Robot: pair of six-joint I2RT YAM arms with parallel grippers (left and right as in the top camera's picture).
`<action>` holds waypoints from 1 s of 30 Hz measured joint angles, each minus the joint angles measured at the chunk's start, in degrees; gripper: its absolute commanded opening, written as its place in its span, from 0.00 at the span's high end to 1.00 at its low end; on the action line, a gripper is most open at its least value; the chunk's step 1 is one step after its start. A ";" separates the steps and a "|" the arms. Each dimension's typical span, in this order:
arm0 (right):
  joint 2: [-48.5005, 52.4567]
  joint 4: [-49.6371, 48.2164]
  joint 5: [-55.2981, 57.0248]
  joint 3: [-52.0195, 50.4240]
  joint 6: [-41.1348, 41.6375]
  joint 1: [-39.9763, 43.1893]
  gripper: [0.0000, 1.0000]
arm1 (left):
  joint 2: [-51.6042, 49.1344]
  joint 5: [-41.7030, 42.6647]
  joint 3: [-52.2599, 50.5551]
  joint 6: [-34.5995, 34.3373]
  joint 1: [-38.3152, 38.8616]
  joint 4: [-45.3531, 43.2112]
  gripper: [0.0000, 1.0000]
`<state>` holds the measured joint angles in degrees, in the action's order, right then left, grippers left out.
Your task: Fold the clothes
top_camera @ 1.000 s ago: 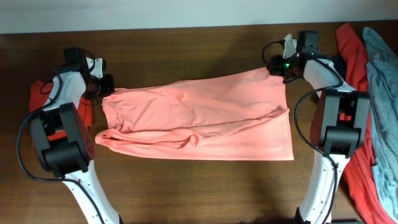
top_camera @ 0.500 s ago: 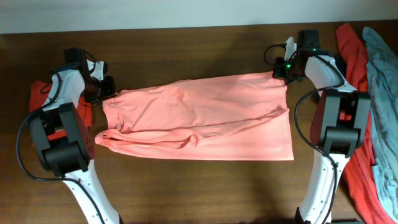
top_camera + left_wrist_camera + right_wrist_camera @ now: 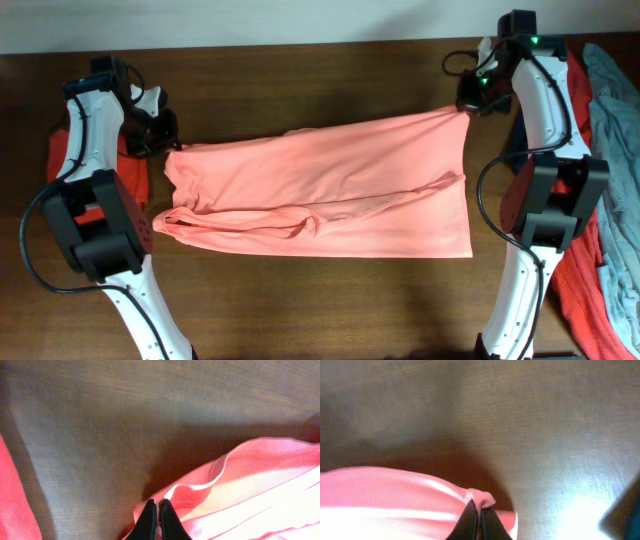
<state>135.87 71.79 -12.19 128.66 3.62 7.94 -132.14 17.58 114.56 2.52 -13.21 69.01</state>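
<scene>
A plain salmon-pink shirt [image 3: 320, 190] lies spread across the middle of the wooden table [image 3: 300, 80], partly folded lengthwise. My left gripper [image 3: 166, 146] is shut on the shirt's far left corner, and the wrist view shows its fingertips [image 3: 150, 519] pinching the pink hem [image 3: 235, 485]. My right gripper [image 3: 466, 108] is shut on the shirt's far right corner, lifted a little off the table. Its wrist view shows a nub of pink cloth [image 3: 479, 497] bunched between the black fingertips [image 3: 469, 519].
A red garment [image 3: 62, 155] lies at the table's left edge behind my left arm. At the right edge lie a coral-red garment [image 3: 572, 90], a grey-blue one [image 3: 618, 130] and something dark [image 3: 518, 150].
Both grippers have risen with the shirt's corners. The far edge of the shirt is drawn tauter, and the right corner has risen.
</scene>
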 measured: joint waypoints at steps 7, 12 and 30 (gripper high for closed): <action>0.00 12.00 4.85 0.72 -2.03 0.00 0.96 | 0.00 -1.09 0.00 0.02 -0.26 5.64 1.00; 0.00 18.49 6.43 0.74 -3.72 0.00 0.96 | 0.00 -3.26 0.00 -0.42 -1.75 6.45 1.00; 0.00 25.29 8.13 -1.09 -4.94 0.46 0.96 | 0.00 -4.42 0.00 -1.27 -4.55 15.26 1.00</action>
<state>135.87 97.08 -4.05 127.57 -1.32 8.40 -132.14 13.17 114.56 1.26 -17.76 84.27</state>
